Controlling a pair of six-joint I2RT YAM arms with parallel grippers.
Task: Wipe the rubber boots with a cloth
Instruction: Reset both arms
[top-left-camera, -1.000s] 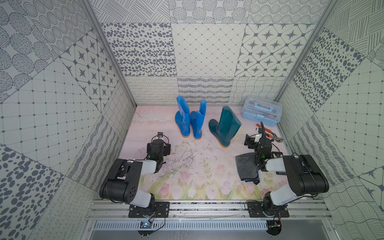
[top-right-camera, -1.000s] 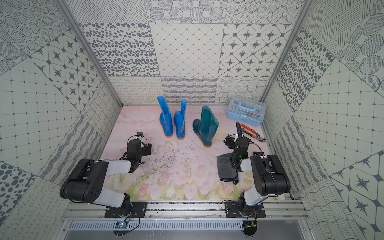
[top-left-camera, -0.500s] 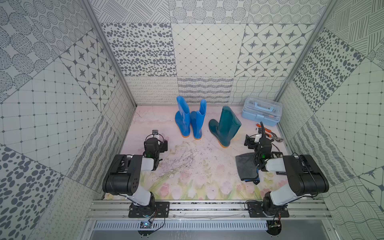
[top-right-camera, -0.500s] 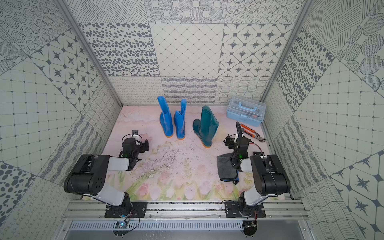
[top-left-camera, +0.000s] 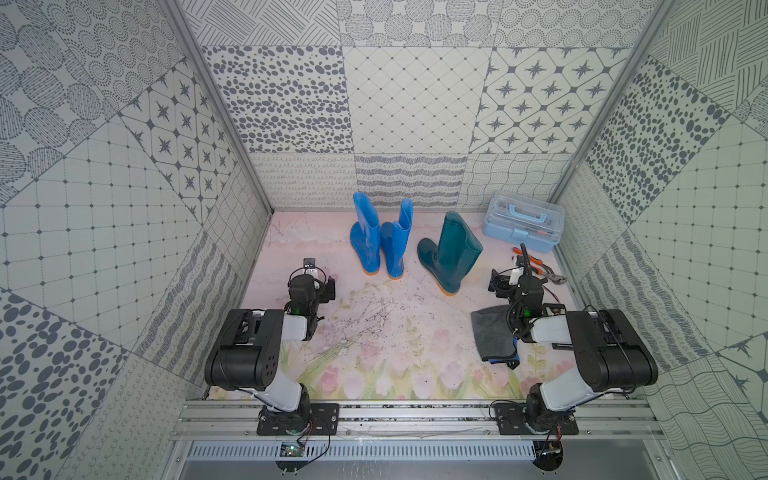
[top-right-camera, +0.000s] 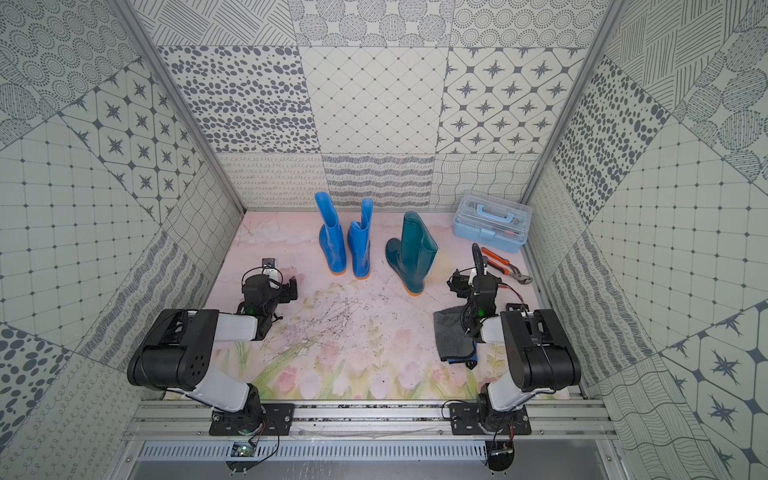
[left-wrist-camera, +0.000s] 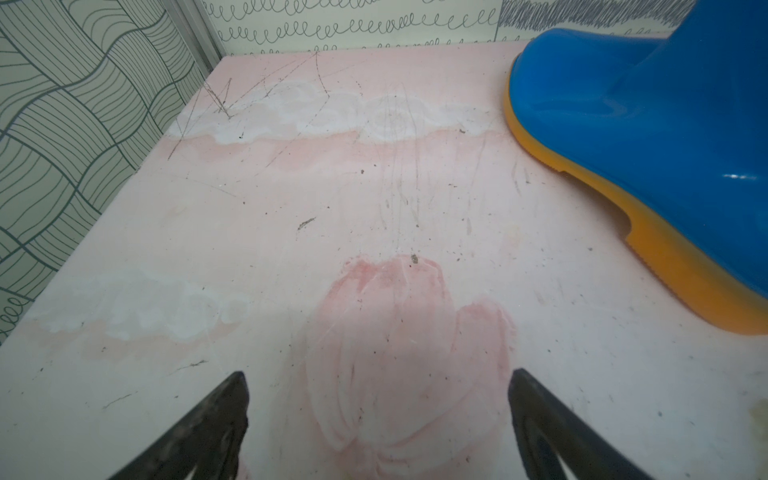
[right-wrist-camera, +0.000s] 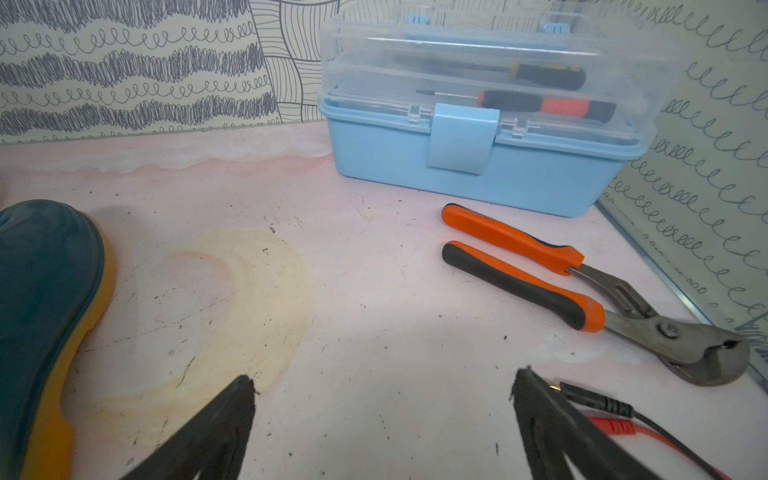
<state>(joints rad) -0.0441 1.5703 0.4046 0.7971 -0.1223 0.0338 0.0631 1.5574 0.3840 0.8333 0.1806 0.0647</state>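
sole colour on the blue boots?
Orange. Best in the left wrist view, where the sole runs under the blue boot.

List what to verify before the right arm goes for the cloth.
1. Right pincer open, empty: ok.
2. Left pincer open, empty: ok.
3. Cloth lying flat, ungrasped: ok.
4. Cloth fully uncovered: not ok, the right arm overlaps its edge in both top views.
5. Blue boots and teal boot upright: ok.
6. Pliers apart from the right pincer: ok.
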